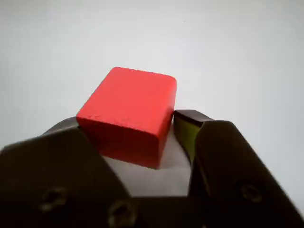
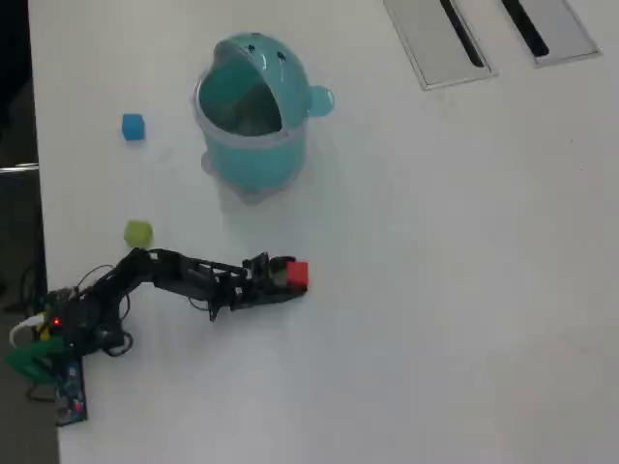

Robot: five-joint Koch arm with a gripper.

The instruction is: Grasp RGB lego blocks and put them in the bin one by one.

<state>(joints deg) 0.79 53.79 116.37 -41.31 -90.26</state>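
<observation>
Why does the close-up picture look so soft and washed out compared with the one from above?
Wrist view: the pincer is close to the lens and blurred, the red block soft-edged against a pale, featureless table. Overhead view: even light, and the bin casts only a faint shadow.

A red block [image 1: 127,114] is sitting between the two dark jaws of the hand [image 1: 137,142], on the white table [image 1: 237,52]. The left jaw is lying against the block's lower left side; the right jaw, with a yellow-green patch on its inner face, is standing just beside the block's right edge, a sliver apart.
</observation>
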